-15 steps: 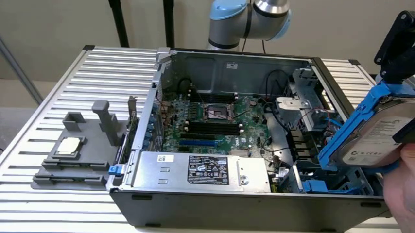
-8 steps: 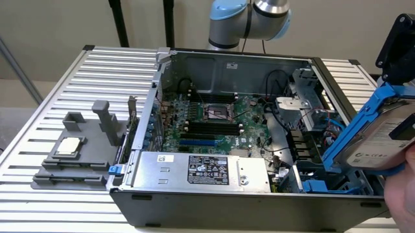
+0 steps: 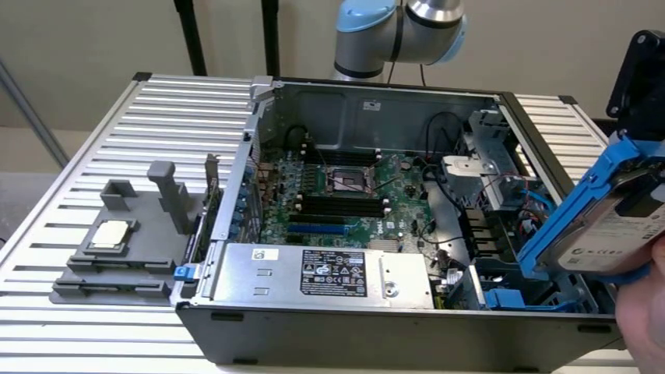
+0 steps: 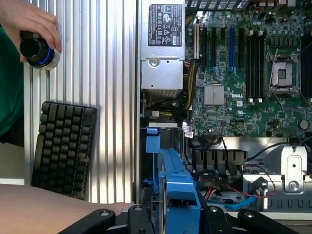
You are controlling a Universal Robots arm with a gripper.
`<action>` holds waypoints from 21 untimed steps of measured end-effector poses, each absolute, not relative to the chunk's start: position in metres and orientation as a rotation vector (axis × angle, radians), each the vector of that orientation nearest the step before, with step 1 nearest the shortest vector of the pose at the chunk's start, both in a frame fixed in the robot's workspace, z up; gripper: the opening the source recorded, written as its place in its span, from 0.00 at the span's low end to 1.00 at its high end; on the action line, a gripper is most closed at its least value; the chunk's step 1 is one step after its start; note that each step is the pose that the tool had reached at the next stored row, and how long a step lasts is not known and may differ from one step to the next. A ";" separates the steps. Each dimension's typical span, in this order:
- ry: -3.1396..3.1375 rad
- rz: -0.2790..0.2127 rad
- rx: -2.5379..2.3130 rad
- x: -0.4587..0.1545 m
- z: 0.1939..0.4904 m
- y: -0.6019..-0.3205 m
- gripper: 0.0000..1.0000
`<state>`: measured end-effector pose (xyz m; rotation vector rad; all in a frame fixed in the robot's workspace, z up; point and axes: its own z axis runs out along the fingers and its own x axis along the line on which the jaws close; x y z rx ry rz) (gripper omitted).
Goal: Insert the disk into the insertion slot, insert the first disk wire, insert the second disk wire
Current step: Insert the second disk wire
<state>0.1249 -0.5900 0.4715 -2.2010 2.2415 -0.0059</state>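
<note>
While the gripper [image 4: 176,222] is pressing its black fingers [image 4: 210,220] shut on either side of the bright blue frame, I am holding the disk [image 3: 615,234] over the open computer case [image 3: 395,331], at the exterior view's right. The disk is hanging tilted, its printed face turned toward the exterior camera, its lower end just above the insertion slot [image 3: 499,273], which is sitting low in the dark grey drive cage next to the power supply [image 3: 322,273]. Nothing is seated yet, so I am judging this to be the approach of the first step. To do it well, I am thinking the frame has to be levelled until its long edges run parallel with the blue rails of the bay, because a tilted entry would likely jam one corner against the cage wall. I am also watching the blue cable [image 4: 234,202] and the thin red wires [image 4: 258,183] lying just beside the cage. They look loose enough to be caught under the frame, so a slow, straight descent seems wise. The motherboard [image 3: 343,195] is lying clear of that path. Farther out, a keyboard [image 4: 63,146] is resting on the ribbed aluminium table [image 4: 112,97], and a hand [image 4: 27,19] is covering a round knob [image 4: 38,52].
</note>
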 end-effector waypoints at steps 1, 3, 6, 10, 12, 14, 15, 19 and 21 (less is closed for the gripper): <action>2.241 -0.006 -2.201 0.125 0.472 -0.590 0.38; 2.241 -0.007 -2.201 0.125 0.472 -0.590 0.32; 2.241 -0.008 -2.200 0.125 0.472 -0.590 0.32; 2.240 -0.009 -2.199 0.125 0.472 -0.590 0.32; 2.240 -0.010 -2.199 0.125 0.471 -0.590 0.32; 2.239 -0.011 -2.199 0.125 0.472 -0.590 0.32; 2.239 -0.011 -2.199 0.125 0.472 -0.590 0.32; 2.239 -0.012 -2.198 0.125 0.472 -0.590 0.32; 2.238 -0.013 -2.198 0.125 0.472 -0.590 0.32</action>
